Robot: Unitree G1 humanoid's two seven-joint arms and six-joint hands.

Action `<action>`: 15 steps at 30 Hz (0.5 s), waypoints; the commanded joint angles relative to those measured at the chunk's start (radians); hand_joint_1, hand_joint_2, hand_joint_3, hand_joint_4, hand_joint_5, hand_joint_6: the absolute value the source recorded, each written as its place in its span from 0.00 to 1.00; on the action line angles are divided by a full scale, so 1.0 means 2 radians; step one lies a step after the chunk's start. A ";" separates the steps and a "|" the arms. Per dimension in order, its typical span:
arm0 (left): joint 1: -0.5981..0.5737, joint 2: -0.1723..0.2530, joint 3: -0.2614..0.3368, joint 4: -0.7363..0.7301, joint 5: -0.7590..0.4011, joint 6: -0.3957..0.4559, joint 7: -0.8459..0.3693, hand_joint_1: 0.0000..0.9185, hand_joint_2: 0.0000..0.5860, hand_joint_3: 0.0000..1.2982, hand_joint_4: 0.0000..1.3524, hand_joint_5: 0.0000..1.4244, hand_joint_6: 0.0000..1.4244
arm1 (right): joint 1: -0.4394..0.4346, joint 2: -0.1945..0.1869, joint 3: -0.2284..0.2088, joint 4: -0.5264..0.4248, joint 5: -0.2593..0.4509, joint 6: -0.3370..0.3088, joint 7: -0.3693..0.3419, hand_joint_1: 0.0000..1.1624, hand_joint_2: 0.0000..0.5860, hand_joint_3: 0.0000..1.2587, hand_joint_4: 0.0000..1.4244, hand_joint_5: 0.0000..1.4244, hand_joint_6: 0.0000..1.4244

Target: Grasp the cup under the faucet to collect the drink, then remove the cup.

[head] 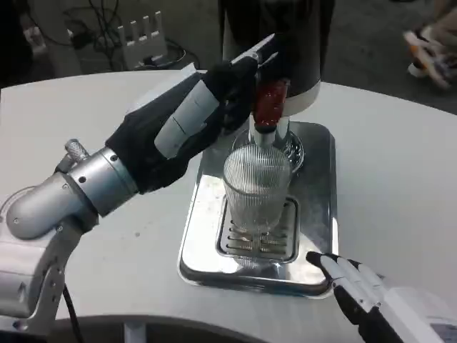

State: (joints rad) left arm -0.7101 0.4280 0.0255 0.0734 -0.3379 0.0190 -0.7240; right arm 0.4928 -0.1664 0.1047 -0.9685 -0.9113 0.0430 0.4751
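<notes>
The cup (257,187), ribbed and clear, stands on the grate of the steel tray (318,207) under the red faucet (270,106); the left hand (187,121) reaches the faucet, fingers' grip unclear; the right hand (357,289) hovers beside the tray above the counter (400,164), fingers extended, holding nothing.

No readable text, labels, brand names, numbers or signs appear anywhere in this picture. The ribbed clear cup (257,187), the dark drink dispenser (285,50) with its red faucet (270,104), and the steel drip tray (314,214) all have plain, unmarked surfaces. The white tabletop (400,171) carries no writing, and the backs of the left hand (187,121) and the right hand (357,289) bear no lettering that can be made out.
</notes>
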 commanded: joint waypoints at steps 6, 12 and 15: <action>-0.019 0.002 -0.013 0.011 0.034 -0.022 -0.010 0.00 0.00 0.00 0.00 0.00 0.00 | -0.005 0.003 0.002 0.008 0.003 0.005 -0.003 0.38 0.76 0.03 0.00 0.00 0.00; -0.012 0.012 -0.021 -0.002 0.058 -0.037 -0.015 0.00 0.00 0.00 0.00 0.00 0.00 | -0.013 0.002 0.004 0.010 0.001 0.006 -0.001 0.38 0.76 0.03 0.00 0.00 0.00; -0.010 0.012 -0.022 -0.008 0.058 -0.040 -0.016 0.00 0.00 0.00 0.00 0.00 0.00 | -0.012 0.002 0.005 0.010 0.001 0.008 -0.001 0.38 0.76 0.03 0.00 0.00 0.00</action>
State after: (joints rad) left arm -0.7408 0.4466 -0.0057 0.0790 -0.2276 -0.0444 -0.7341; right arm 0.4623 -0.1651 0.1108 -0.9511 -0.9122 0.0488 0.4751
